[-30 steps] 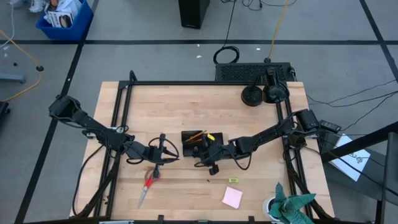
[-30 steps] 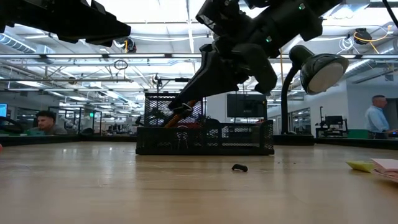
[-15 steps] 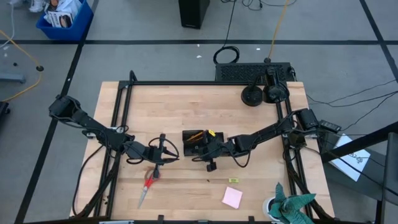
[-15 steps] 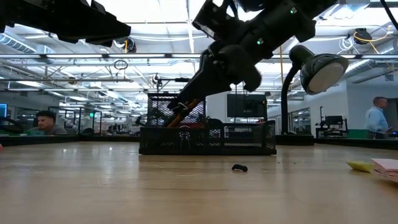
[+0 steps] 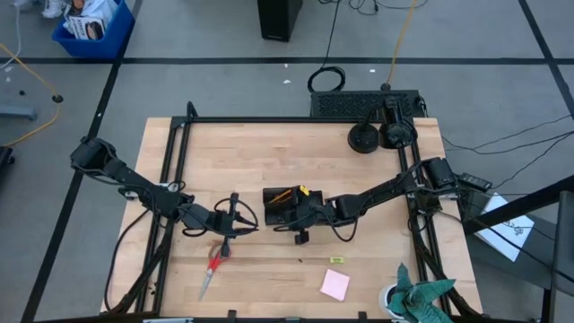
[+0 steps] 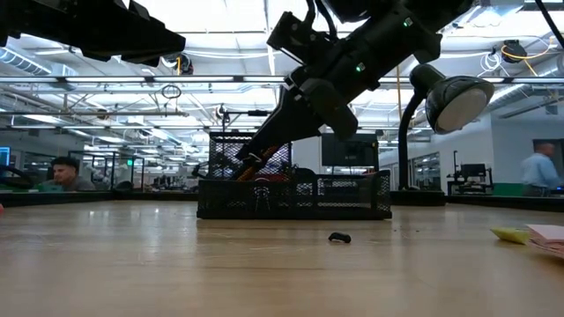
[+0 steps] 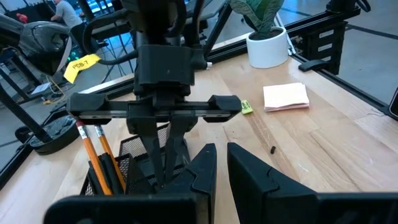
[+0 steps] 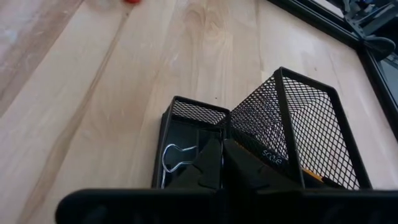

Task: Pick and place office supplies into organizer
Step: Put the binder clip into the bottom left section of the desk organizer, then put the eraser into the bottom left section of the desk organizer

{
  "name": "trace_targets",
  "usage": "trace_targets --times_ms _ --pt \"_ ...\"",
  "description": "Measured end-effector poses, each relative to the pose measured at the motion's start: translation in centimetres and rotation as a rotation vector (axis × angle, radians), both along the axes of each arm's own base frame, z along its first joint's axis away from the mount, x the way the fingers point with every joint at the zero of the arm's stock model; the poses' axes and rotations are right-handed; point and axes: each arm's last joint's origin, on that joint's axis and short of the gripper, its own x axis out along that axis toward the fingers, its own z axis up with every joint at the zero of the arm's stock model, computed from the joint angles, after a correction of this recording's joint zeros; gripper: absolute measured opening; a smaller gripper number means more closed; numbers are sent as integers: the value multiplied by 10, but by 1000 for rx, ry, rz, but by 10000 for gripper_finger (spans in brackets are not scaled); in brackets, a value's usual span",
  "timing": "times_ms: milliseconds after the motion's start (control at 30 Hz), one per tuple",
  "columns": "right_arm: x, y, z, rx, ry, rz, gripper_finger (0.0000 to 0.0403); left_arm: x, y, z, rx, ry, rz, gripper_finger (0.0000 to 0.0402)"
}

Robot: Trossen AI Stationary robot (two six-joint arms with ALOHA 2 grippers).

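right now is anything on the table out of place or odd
A tiny black binder clip lies alone on bare wood in front of the organizer. The red-handled scissors also lie loose near the front edge, by the left tool. Nothing looks spilled or damaged.

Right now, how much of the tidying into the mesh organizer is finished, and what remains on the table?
Done: orange pencils stand in the organizer, and a clip lies in its low compartment. In hand: the right pincer hangs over that compartment, apparently closed; the left pincer waits beside it, nearly closed, empty. Left: the scissors, pink pad, small yellow pad and a tiny black clip are on the table.
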Motion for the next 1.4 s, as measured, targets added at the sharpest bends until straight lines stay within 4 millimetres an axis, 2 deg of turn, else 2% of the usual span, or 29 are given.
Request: trace_targets --times_ms 333,600,833,1033,1267,1400 --pt "0 2 0 -3 1 19 32 0 0 0 0 0 0 47" --pt "-1 3 2 -16 -9 10 40 0 0 0 0 0 0 47" --pt "-12 20 30 53 -62 60 39 -1 0 -2 13 24 0 47" --pt "-28 38 67 97 -148 92 16 -1 0 -3 14 28 0 47" --pt "-49 64 93 123 -202 165 1 -1 0 -3 15 29 0 47" --pt "-62 75 93 173 -138 153 1 -1 0 -3 16 31 0 47"
